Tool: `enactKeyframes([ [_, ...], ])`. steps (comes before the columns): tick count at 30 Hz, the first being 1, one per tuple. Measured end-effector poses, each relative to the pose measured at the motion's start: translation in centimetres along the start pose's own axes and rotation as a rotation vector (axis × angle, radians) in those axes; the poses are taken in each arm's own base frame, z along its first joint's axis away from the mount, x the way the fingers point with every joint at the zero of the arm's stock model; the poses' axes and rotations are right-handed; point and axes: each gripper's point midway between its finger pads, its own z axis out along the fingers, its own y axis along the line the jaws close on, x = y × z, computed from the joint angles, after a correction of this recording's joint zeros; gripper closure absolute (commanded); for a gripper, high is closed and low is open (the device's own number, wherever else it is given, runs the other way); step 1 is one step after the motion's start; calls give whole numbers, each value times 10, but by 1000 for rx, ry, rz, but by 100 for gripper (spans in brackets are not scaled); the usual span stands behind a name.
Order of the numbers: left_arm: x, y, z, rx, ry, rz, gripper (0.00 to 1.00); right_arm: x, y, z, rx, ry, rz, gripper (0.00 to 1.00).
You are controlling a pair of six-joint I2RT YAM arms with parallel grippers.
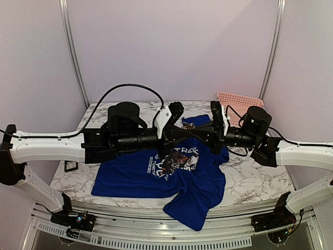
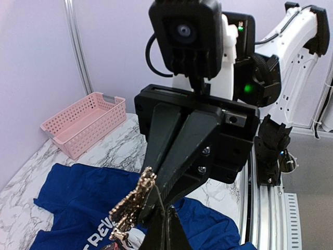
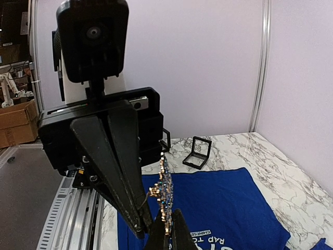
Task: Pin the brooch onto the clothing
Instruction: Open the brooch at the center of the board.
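Observation:
The royal-blue clothing [image 1: 135, 179] lies flat on the marble table, its round white-lettered print [image 1: 177, 159] under the two wrists. Both arms meet above it. A gold and blue jewelled brooch [image 3: 165, 182] hangs upright in the air over the shirt. My right gripper [image 3: 168, 213] is shut on the brooch's lower end. My left gripper [image 2: 166, 209] faces it, shut on the thin pin wire that sticks out from the brooch [image 2: 130, 205]. The brooch stays apart from the fabric.
A pink slotted basket [image 1: 239, 99] stands at the table's far right corner. An open black jewellery box [image 3: 197, 152] sits on the marble beyond the shirt's left side. One sleeve of the shirt hangs over the front edge [image 1: 195, 211].

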Motion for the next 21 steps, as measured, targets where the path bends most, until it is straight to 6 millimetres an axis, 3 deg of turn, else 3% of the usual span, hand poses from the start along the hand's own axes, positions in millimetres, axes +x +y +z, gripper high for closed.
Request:
enactKeyframes([
  [21,-3,-15,-7,99,-48,17,100,-6,19,-2,-102,-35,-46,100],
])
